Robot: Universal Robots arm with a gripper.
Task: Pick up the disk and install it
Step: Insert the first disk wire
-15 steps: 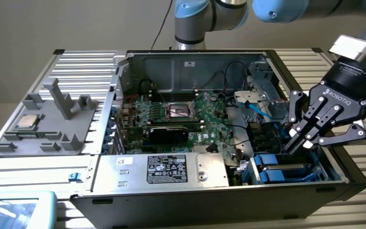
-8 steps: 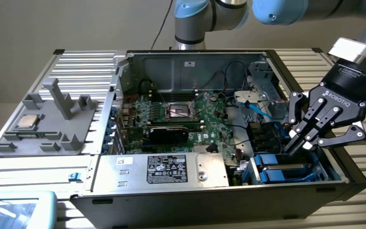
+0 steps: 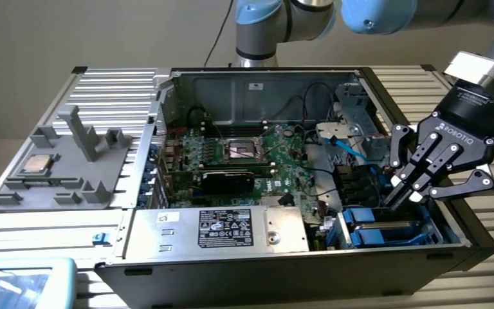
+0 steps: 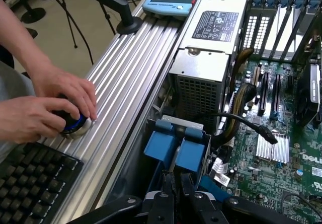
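The disk (image 3: pixel 386 230), silver-grey in a bright blue carrier, sits low in the drive bay at the front corner of the open computer case (image 3: pixel 256 270), on the exterior view's right. My gripper (image 3: pixel 399 201) reaches down into that bay with its black fingers pressed close together, shut, the tips at the disk's upper edge. In the wrist view the fingertips (image 4: pixel 173 183) meet just over the two blue carrier tabs (image 4: pixel 176 148) of the disk. Whether the fingers pinch the carrier or only rest against it I cannot tell.
A silver power supply box (image 3: pixel 229 228) with a black label lies beside the bay. Behind it lie the motherboard (image 3: pixel 247 154) and loose cables (image 3: pixel 350 145). A grey fixture holds a CPU chip (image 3: pixel 36 165). A person's hands (image 4: pixel 50 105) grip a knob beside a keyboard (image 4: pixel 30 178).
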